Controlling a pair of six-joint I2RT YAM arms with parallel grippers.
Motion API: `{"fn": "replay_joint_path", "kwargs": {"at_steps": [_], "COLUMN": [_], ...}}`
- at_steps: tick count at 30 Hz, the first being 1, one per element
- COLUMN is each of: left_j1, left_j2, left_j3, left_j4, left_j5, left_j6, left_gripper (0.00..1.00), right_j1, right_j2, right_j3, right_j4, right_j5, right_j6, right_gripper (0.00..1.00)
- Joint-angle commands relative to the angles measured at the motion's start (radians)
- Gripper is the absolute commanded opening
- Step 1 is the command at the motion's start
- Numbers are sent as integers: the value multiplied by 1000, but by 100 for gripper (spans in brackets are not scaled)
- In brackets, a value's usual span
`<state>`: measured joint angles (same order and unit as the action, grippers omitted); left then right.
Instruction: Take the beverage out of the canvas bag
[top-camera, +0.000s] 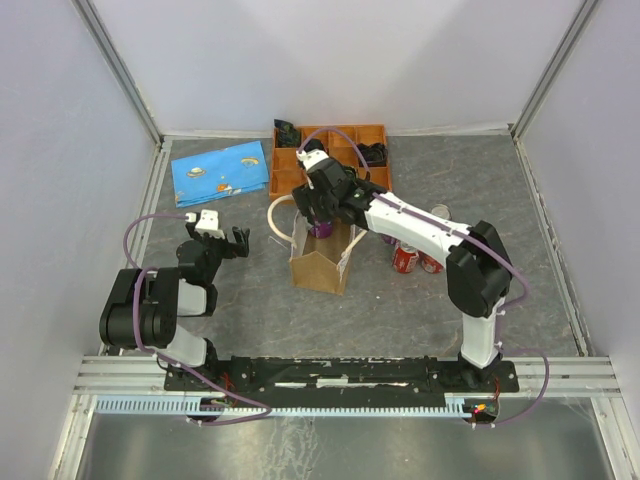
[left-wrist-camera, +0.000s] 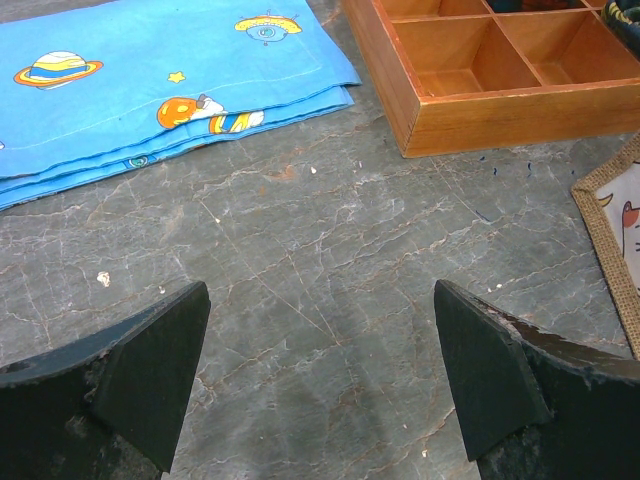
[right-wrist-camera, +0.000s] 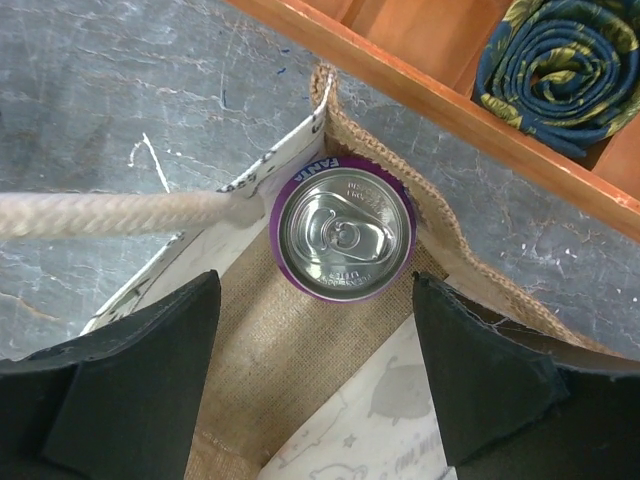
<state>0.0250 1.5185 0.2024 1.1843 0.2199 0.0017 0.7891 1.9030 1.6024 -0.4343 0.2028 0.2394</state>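
Observation:
The canvas bag (top-camera: 322, 262) stands upright and open at mid-table, with cream rope handles (right-wrist-camera: 110, 213). A purple beverage can (right-wrist-camera: 345, 232) stands upright in the bag's far corner on the burlap floor (right-wrist-camera: 270, 350); it also shows from above (top-camera: 320, 229). My right gripper (right-wrist-camera: 316, 290) hovers over the bag's mouth, open, with the can just ahead of its fingertips and not between them; from above the right gripper (top-camera: 316, 205) sits over the bag's far end. My left gripper (left-wrist-camera: 320, 300) is open and empty over bare table, left of the bag (left-wrist-camera: 615, 220); from above the left gripper (top-camera: 228, 241) points toward the bag.
An orange compartment tray (top-camera: 335, 160) stands right behind the bag, with a rolled dark tie (right-wrist-camera: 560, 70) in one cell. A blue folded cloth (top-camera: 220, 172) lies at back left. Two red cans (top-camera: 405, 258) lie to the right of the bag under the right arm.

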Motion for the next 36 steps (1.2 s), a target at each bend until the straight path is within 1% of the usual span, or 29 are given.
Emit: {"fn": "replay_joint_path", "kwargs": {"at_steps": [1,9,17,21,24,26,27,28,29,30,31,36], "left_j1": [3,4,4,4,4,3,4,4,4,4,4,4], "left_j2": [-3,-3,-4,-3,-4,-4,-3,-4,-4,-4,-4,-3], "left_j3": [-3,-4,-3,-3,-3,-3,-4,-2,-3,-2,-3,-3], "left_j4": [56,56,55,55,54,55,55,56,56,55,55,56], "left_j5": [13,13,13,13,13,13,12,13,13,12,12,13], "left_j6": [49,49,49,49,49,49,49,49,49,49,50,49], "left_gripper": [99,99,99,99,99,99,99,99,99,99,99,99], "right_j1": [-16,-46,-48,-47,-48,-48,-48,-47,-48,-47,-48,-36], "right_j2": [28,76,141,162,177,183,186,189,192,194,197,201], "right_j3": [48,58,97,105,112,111,111,113,115,119,128,169], "right_j4": [15,29,23,18,6,2,1,1,-1,-5,-8,-8], "right_j5": [23,-5,-29,-29,-30,-34,-40,-46,-55,-64,-77,-179], "right_j6": [19,38,39,40,41,43,44,43,43,43,42,21], "right_gripper": [85,86,85,81,75,68,59,48,26,10,1,0]}}
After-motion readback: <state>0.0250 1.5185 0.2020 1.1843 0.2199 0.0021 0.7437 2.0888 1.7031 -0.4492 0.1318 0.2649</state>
